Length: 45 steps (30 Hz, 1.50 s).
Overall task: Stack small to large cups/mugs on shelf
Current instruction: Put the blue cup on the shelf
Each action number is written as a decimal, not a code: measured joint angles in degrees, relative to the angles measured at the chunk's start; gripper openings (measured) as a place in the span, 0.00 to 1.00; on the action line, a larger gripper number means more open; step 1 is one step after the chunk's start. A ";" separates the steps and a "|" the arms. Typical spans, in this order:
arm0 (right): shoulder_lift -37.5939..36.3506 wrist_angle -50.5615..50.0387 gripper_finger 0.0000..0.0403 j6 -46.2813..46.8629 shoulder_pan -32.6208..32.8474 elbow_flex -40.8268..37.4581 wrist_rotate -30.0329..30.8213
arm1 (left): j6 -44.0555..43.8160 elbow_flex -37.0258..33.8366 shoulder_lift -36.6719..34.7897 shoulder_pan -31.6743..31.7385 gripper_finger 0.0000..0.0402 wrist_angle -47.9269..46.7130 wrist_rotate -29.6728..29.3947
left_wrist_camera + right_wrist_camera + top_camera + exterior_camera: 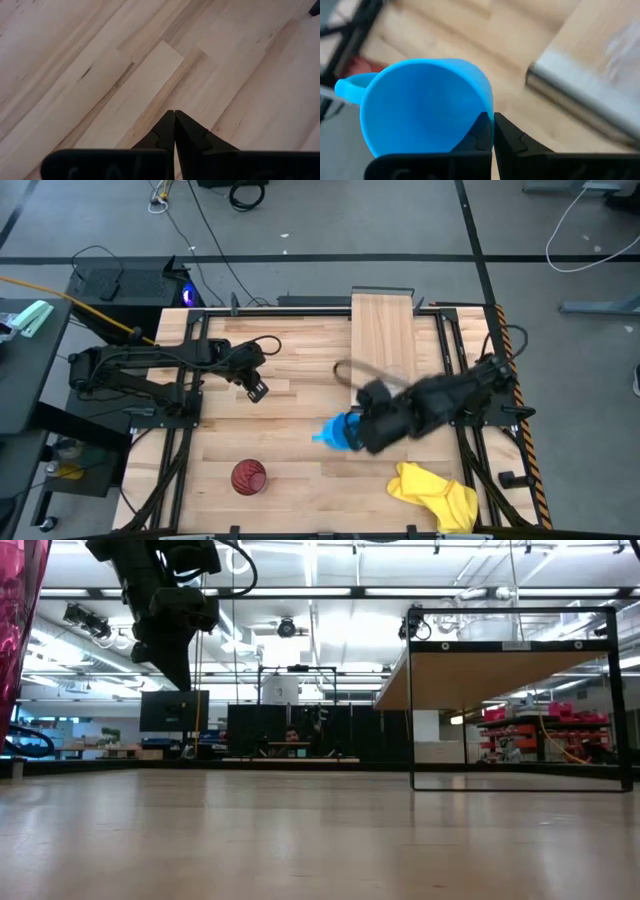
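On the slatted wooden tabletop [290,395], the right gripper [352,432] fingers pinch the blue mug [335,432] by its rim, just off the shelf [382,330]. The red tumbler [248,477] stands well apart. The left gripper [256,390] hovers with fingers closed, empty.

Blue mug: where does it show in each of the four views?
High view: the blue mug sits right of centre, at the right claw.
Low view: not in it.
Left wrist view: not in it.
Right wrist view: fills the left half, its wall pinched by the claw.
Shared landmark: the shelf, seen in the high, low and right wrist views.
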 joint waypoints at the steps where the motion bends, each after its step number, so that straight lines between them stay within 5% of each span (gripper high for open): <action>1: -1.02 0.01 0.01 -1.63 -1.40 0.00 0.70 | -0.02 0.00 0.00 -0.02 0.04 0.08 0.00; 15: -14.57 0.00 0.01 -22.45 -31.19 0.00 2.65 | -0.13 0.00 0.00 0.00 0.05 0.39 0.00; 22: -17.04 0.00 0.01 -30.91 -43.56 -0.04 -4.55 | -0.45 0.00 0.00 -0.01 0.03 0.37 0.00; 33: -17.96 0.01 0.01 -37.36 -48.85 -10.23 -12.10 | -0.48 0.00 0.00 -0.02 0.05 0.34 0.00; 45: -28.15 0.02 0.01 -34.71 -49.93 -21.75 -12.17 | -0.50 0.00 0.00 -0.01 0.05 0.37 0.00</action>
